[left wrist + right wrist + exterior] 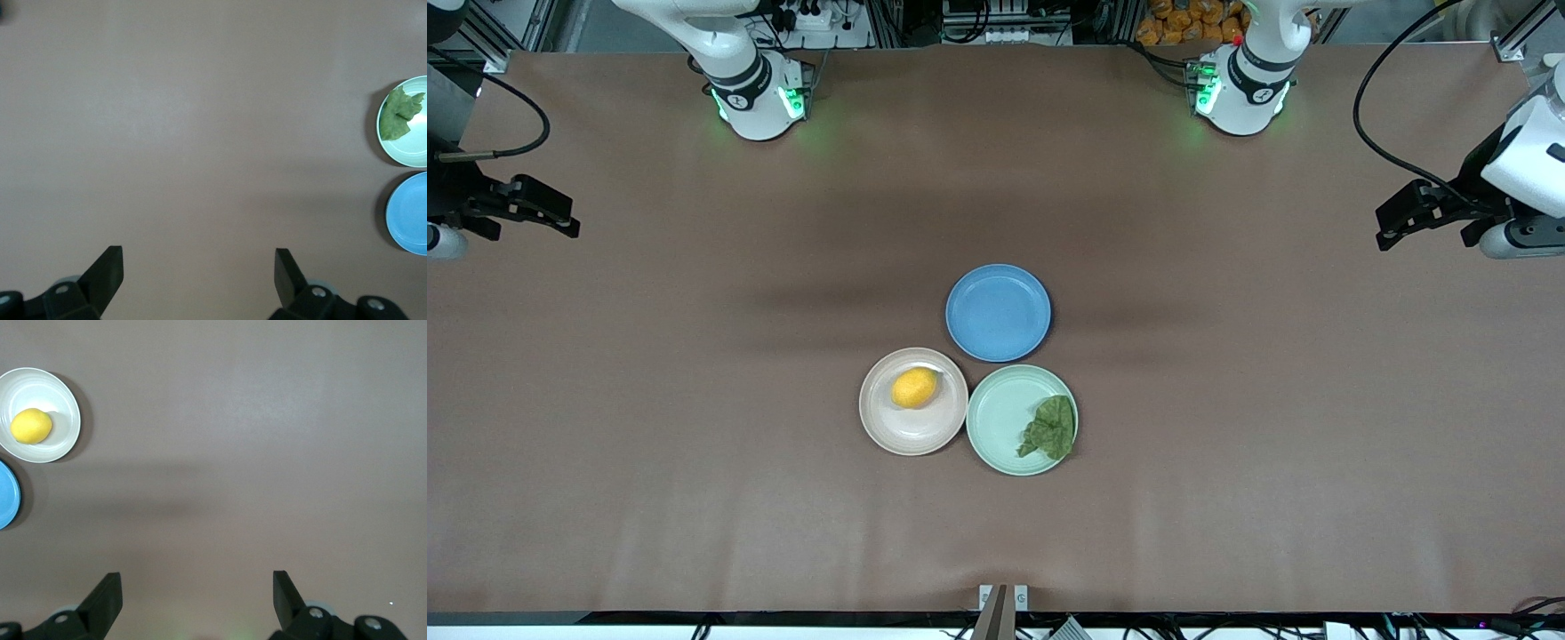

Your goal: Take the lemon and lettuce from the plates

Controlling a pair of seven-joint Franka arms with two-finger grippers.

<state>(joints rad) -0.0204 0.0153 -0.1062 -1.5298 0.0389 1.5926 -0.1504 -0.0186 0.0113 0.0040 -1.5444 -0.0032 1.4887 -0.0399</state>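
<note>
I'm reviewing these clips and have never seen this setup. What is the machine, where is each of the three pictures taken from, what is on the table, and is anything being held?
These are two robot arms bolted along one edge of a brown table. The wide picture comes from a high camera facing them; the other two come from cameras on each arm's wrist, looking down past its own black fingers.

The left gripper hangs over the left arm's end of the table, the right gripper over the right arm's end. Both are open and hold nothing.

Mid-table sit three plates close together: an empty blue plate, and nearer the front camera a pink-beige plate carrying the lemon and a mint green plate carrying the lettuce.
</note>
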